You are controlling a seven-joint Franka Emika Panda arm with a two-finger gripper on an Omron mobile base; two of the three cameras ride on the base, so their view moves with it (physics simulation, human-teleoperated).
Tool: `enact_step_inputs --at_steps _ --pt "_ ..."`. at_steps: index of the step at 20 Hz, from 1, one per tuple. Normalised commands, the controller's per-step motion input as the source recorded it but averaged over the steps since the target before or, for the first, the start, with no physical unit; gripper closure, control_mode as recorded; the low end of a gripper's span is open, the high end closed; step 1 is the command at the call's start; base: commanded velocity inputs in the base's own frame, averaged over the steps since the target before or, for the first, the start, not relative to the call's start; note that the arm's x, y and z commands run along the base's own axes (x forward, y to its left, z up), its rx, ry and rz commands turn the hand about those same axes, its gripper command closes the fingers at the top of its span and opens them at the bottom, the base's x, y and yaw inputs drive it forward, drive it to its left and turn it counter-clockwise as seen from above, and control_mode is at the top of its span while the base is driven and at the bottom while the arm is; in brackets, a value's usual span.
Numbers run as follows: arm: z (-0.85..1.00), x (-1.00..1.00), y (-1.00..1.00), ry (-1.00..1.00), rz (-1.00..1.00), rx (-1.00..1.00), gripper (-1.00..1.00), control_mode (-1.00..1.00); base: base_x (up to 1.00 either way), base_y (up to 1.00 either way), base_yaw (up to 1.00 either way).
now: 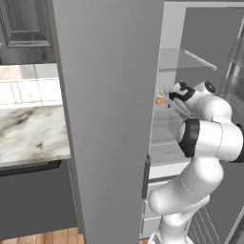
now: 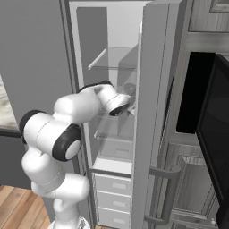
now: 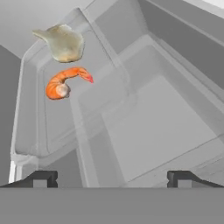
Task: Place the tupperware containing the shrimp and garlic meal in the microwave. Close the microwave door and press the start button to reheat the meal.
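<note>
Your gripper (image 3: 109, 177) stands spread wide, empty, inside the open fridge (image 2: 147, 67). The tupperware (image 3: 30, 131) lies ahead on a shelf, holding shrimp (image 3: 63, 83) and garlic (image 3: 61, 43); its clear walls are hard to trace, and contact appears absent.

open grey fridge (image 1: 109, 95), marble counter (image 1: 28, 133)

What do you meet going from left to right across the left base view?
Marble counter → grey fridge door → shrimp on a fridge shelf → gripper, jaws open, at the end of the white arm.
</note>
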Motion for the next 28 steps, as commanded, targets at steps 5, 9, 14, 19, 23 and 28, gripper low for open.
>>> enact_step_inputs --at_steps 5,9,14,19,23,28 --pt "-0.01 0.36 -0.01 0.00 0.03 0.00 -1.00 -1.00 0.00 0.00 0.00" --pt "-0.03 0.37 -0.05 0.00 0.03 0.00 -1.00 -1.00 0.00 0.00 0.00" --pt "-0.26 0.31 -0.03 0.00 0.05 0.00 -1.00 -1.00 0.00 0.00 0.00" --pt "-0.34 0.22 0.00 0.00 0.05 0.00 -1.00 -1.00 0.00 0.00 0.00" --pt "-0.42 0.17 0.09 0.00 0.03 -0.01 -1.00 -1.00 0.00 0.00 0.00" --pt "-0.55 0.17 0.35 0.00 0.02 -0.05 1.00 -1.00 0.00 0.00 0.00"
